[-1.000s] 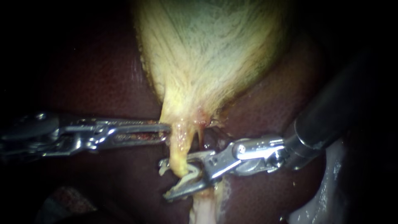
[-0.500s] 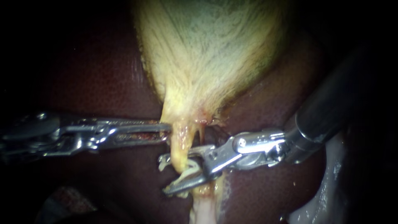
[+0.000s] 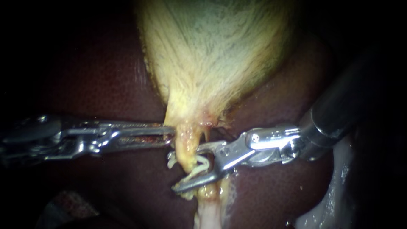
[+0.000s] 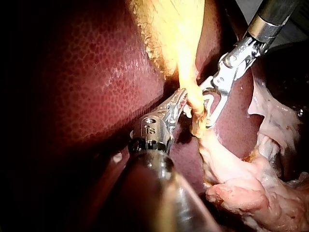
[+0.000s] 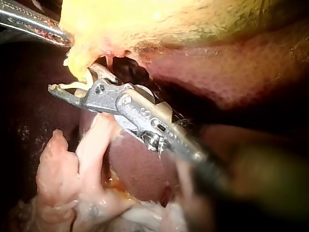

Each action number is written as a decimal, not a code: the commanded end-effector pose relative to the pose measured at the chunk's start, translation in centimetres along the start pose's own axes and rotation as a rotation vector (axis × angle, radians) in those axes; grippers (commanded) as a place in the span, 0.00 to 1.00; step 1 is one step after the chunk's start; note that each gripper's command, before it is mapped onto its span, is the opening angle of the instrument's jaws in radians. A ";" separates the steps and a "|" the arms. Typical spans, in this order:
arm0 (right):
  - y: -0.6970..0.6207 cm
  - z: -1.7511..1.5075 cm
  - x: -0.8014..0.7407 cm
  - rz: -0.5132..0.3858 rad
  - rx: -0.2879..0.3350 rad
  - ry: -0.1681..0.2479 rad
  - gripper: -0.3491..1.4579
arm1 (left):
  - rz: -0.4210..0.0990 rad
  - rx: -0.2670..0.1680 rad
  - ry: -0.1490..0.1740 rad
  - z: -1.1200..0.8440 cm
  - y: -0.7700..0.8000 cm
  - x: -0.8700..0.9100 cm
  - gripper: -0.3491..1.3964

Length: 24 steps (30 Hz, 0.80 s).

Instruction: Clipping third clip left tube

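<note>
One sec on, my right instrument (image 3: 186, 169) has slid up the left tube (image 3: 186, 142) toward the gallbladder (image 3: 212, 55), jaws spread but pinching the white clip (image 3: 199, 164) astride it; looks positioned, not yet squeezed

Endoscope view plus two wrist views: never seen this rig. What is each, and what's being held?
A surgical robot works on pig organs at a bench. The endoscope view comes from a camera close to the tissue; each wrist view comes from a camera on one instrument's arm. The dark red surface is the liver; the pale yellow sac is the gallbladder, narrowing into a tube. The left instrument, a thin shaft with two small jaws, grips the tube near the sac. The right instrument holds a white clip around the tube.
</note>
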 end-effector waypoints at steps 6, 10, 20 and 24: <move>0.07 -0.05 0.04 0.005 -0.019 0.012 0.42 | 0.001 -0.001 -0.001 0.00 -0.01 0.00 0.00; 0.09 -0.08 0.03 0.007 -0.025 0.012 0.42 | 0.001 -0.002 -0.001 0.00 -0.01 0.00 0.00; 0.07 -0.08 -0.01 0.010 -0.025 0.014 0.28 | 0.001 -0.002 -0.001 0.00 -0.01 0.00 0.00; 0.07 -0.11 -0.05 0.009 -0.037 0.009 0.13 | 0.001 -0.002 -0.001 0.00 -0.01 0.00 0.00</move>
